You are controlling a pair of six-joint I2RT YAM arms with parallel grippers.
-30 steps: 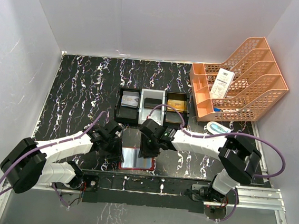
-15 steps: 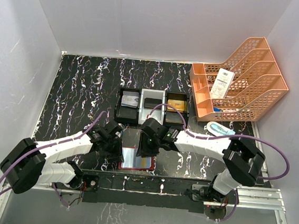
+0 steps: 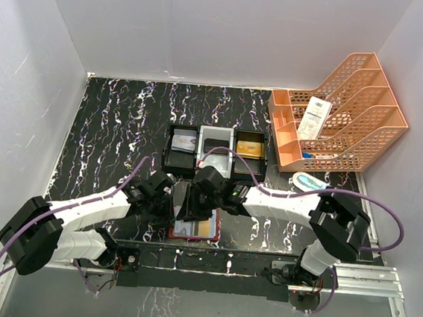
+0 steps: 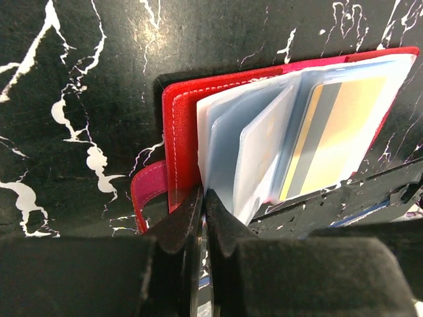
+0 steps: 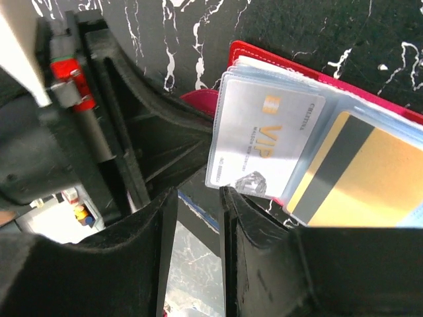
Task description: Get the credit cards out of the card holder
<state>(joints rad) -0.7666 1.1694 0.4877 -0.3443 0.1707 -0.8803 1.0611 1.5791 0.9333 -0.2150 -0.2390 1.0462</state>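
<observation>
**Red wallet fans open under two arms**

Compared with a second ago, we see the right gripper (image 5: 198,195) shifted to the left across the card holder (image 4: 182,132). Back then a single silvery-blue leaf lay flat under it. Now the clear sleeves stand fanned, and an orange-gold card (image 5: 370,181) with a dark stripe shows face-up on the right-hand side. The left gripper (image 4: 203,198) has not budged. It stays pinched tight on the holder's near left edge, its fingertips pressed together beside the pink snap tab (image 4: 149,191).

The right jaws stand partly apart with nothing between them. One fingertip sits just below the corner of the silvery card (image 5: 264,148), which is marked VIP and still lies inside its sleeve. The holder itself lies open at the near edge of the marbled black table (image 3: 116,134), between the two wrists.

Behind it we spot the three-compartment tray (image 3: 199,157). It holds a pale card (image 3: 183,145) in the left bin, a dark flat item (image 3: 216,148) in the white middle bin and a golden card (image 3: 250,146) in the right bin. Off to the right, the orange mesh file rack (image 3: 349,134) holds a white tagged packet (image 3: 315,116). A pale oval object (image 3: 311,182) lies on the table just in front of the rack.
</observation>
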